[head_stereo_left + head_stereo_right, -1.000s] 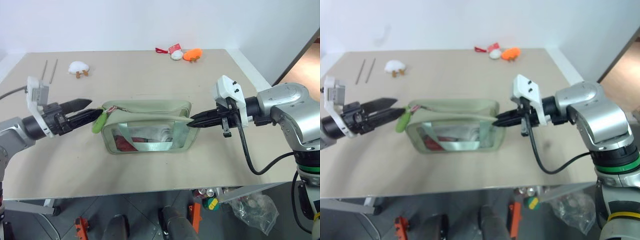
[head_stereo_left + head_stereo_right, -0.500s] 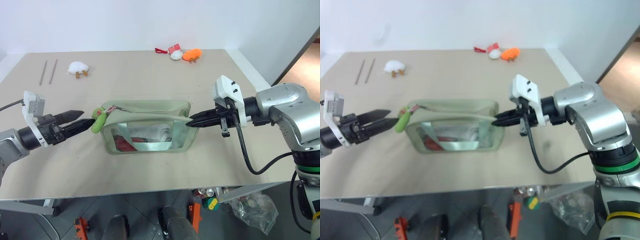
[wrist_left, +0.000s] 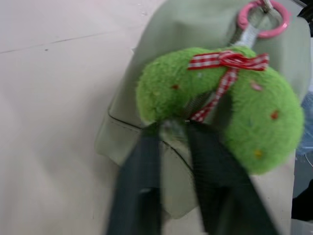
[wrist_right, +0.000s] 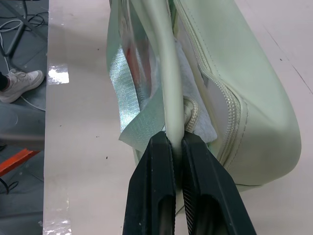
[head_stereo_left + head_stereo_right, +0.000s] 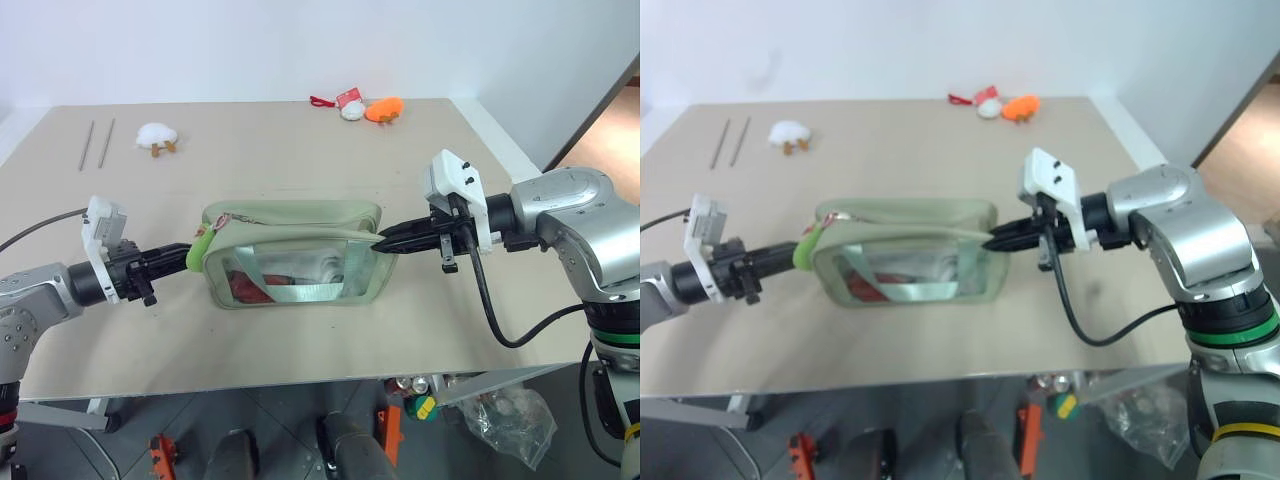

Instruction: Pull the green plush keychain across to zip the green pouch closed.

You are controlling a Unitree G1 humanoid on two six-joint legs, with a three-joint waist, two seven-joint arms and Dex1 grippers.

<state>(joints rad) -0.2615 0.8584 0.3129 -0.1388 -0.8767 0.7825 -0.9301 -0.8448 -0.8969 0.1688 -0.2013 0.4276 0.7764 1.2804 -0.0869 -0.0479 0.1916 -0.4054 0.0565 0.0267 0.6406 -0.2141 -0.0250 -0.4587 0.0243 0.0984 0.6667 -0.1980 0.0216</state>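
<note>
On tan table (image 5: 300, 330), centre, nearer front edge than back:

1. Green pouch (image 5: 300, 218): pale sage soft bag, set upright w/ clear front panel facing the front edge; red items seen inside thru panel. Zipper runs along top; in right wrist view the visible stretch is open.

2. Green plush keychain (image 5: 201, 246): lime plush, hung at pouch's left end on a pink ring (image 3: 262, 17) and metal clasp; red-white checked ribbon (image 3: 226, 61) tied round it. Curved like a bean in left wrist view, lying against pouch end.

3. Left gripper (image 5: 182, 251): approx. level, pointed at pouch's left end; fingers (image 3: 142, 186) closed, nipping lower edge of the plush, per left wrist view.

4. Right gripper (image 5: 381, 241): at pouch's right end, pointed left; fingers (image 4: 155, 186) clamped on pale green strap (image 4: 166, 73) that runs along the pouch's front.

5. White plush toy (image 5: 156, 136): far left of table, well apart from pouch.

6. Two thin metal rods (image 5: 96, 143): beside item 5, toward left edge.

7. Orange plush toy (image 5: 385, 108): far edge; small white plush w/ red tag (image 5: 350, 102) just beside it.
</note>
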